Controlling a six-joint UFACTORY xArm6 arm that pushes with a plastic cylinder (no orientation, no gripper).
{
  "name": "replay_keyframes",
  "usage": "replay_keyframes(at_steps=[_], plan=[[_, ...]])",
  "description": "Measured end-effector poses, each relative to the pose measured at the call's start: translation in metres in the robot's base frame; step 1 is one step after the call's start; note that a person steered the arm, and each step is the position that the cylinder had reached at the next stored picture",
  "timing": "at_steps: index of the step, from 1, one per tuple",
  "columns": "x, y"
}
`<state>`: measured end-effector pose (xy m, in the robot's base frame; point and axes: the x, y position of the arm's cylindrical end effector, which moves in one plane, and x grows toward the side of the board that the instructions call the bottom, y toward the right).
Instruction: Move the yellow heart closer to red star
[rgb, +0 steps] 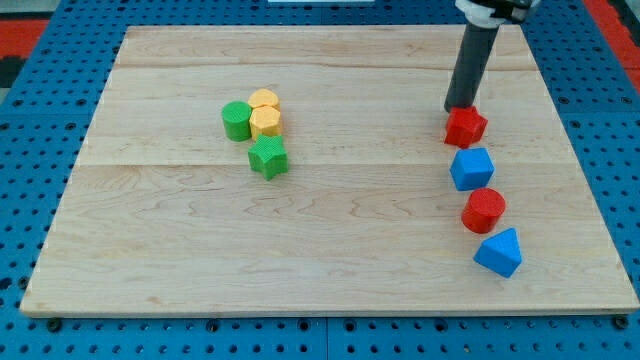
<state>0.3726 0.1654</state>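
Note:
Two yellow blocks touch each other at the view's upper left of centre: one above and one below. The upper one looks like the yellow heart, though the shape is hard to make out. The red star lies far to the view's right. My tip stands against the red star's top edge, far from the yellow blocks. The dark rod rises from there to the view's top.
A green round block touches the yellow blocks on their left, and a green star lies just below them. Below the red star run a blue block, a red cylinder and a blue triangle. The wooden board rests on blue pegboard.

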Motion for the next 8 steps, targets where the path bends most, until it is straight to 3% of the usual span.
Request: replay_keyframes(at_steps=[1,3,4,5,6,7,8], plan=[[-0.015,-0.028],[-0.11,-0.185],[-0.102,-0.263],[-0.055,-0.296],[-0.021,-0.29],[-0.017,-0.208],[0.003,-0.18]])
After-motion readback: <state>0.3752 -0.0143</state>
